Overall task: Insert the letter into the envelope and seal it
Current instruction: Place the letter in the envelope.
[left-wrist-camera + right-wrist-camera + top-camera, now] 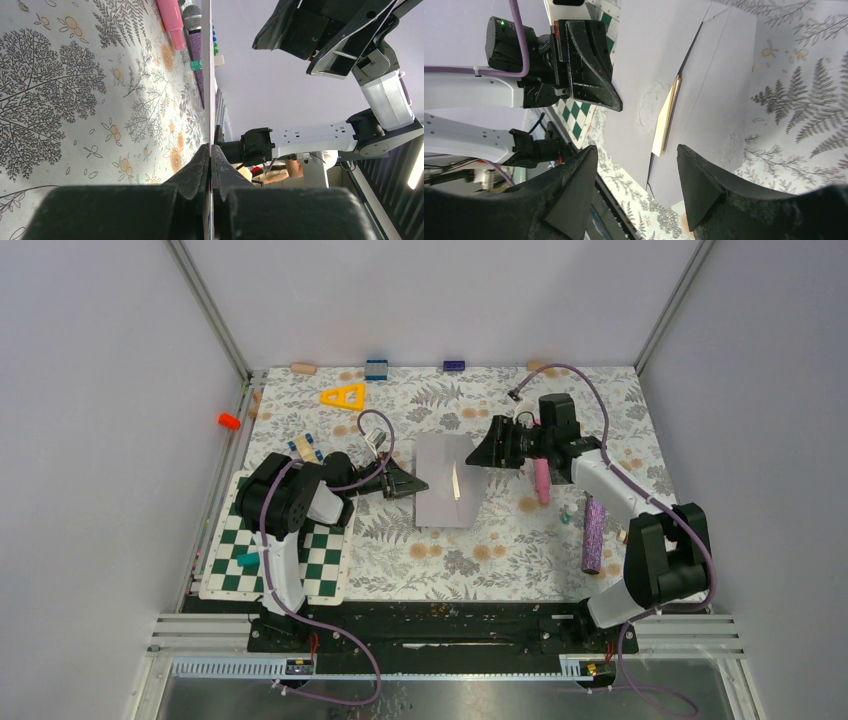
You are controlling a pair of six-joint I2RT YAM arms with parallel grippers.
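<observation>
Insertion step, nearly complete by our judgement: the letter shows as a sliver in the envelope. The left fingers are closed at its edge, and the right fingers hover open. Next we need a push, then the flap folded.

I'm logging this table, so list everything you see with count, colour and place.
envelope: one, grey, centre
letter: one, tan, edge showing at envelope opening
triangle: one, yellow, far left
block: one, blue, far edge
brick: one, violet, far edge
wooden pieces: two, tan, far edge
chessboard: one, green-white, near left
cylinder: one, pink, right of envelope
microphone: one, purple, near right
peg: one, orange-red, left edge
left gripper: one, black, shut on envelope's left edge
right gripper: one, black, open over envelope
</observation>
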